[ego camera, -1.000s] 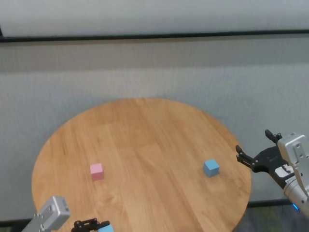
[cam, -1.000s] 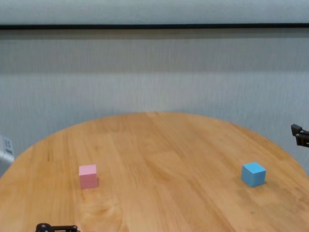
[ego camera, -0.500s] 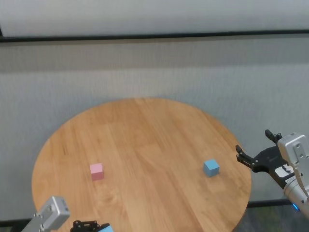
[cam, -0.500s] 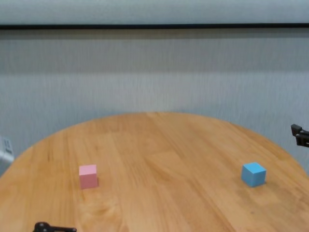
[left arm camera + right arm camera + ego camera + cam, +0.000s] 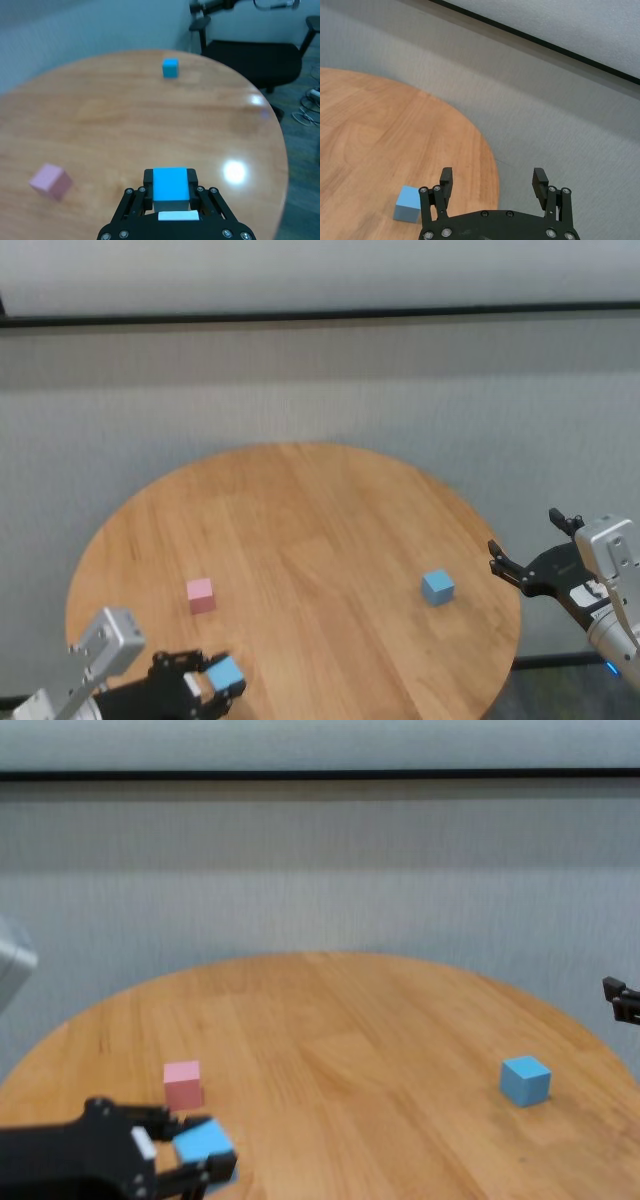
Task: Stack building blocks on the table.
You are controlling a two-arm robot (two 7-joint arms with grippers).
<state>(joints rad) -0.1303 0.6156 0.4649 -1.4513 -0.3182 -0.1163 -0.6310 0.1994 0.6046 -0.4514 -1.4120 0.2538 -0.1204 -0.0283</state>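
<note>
Light blue cube (image 5: 170, 183) sits between jaws of left gripper (image 5: 170, 192), clamped, above near left part of round wooden table (image 5: 300, 510). Left wrist view shows fingers pressing cube sides. Pink cube (image 5: 200, 594) just beyond. Second blue cube (image 5: 437, 586) far right, near right gripper (image 5: 493, 186), jaws wide apart, holding nothing. Cubes matte, plain.

Free room, as we find it: the table (image 5: 300, 510) is bare across its far half and centre. Obstacles: pink block (image 5: 200, 594) on the left, just beyond our left gripper (image 5: 205, 688), itself clamped on a blue block (image 5: 225, 674); second blue block (image 5: 437, 587) near the right rim, beside our spread right gripper (image 5: 530, 545) off the edge.
</note>
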